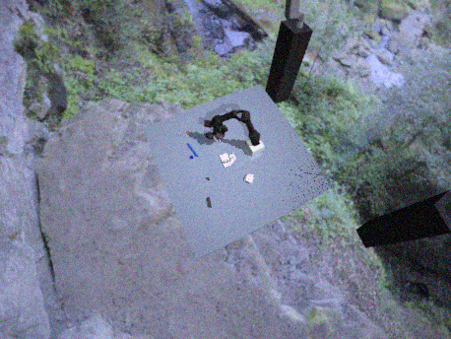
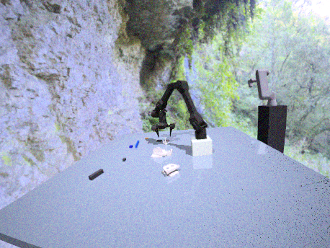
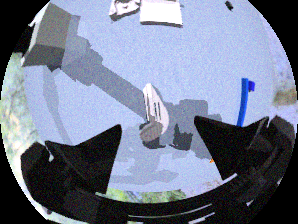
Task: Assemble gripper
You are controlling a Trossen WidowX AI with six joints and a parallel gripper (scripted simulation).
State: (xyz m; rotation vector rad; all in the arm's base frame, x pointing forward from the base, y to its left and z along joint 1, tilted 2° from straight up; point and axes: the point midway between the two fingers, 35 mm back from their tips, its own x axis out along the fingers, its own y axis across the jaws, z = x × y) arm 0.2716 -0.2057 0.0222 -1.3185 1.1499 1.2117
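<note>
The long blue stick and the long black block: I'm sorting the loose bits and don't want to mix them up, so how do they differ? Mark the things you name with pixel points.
The blue stick (image 1: 192, 150) (image 2: 137, 144) (image 3: 243, 102) is bright blue, while the black block (image 1: 209, 202) (image 2: 96, 174) is very dark. The stick is slimmer; the block looks thicker and stubbier. A small blue piece lies near the stick, whereas the block has no such piece beside it. Both lie on the table.

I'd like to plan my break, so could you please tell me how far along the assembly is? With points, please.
Nothing looks assembled: the white pieces (image 1: 227, 160) (image 2: 161, 153) lie apart from the white slotted part (image 3: 156, 106). The open gripper (image 2: 165, 130) (image 3: 158, 124) holds nothing above that part. Apparently both jaws and the plate remain.
</note>
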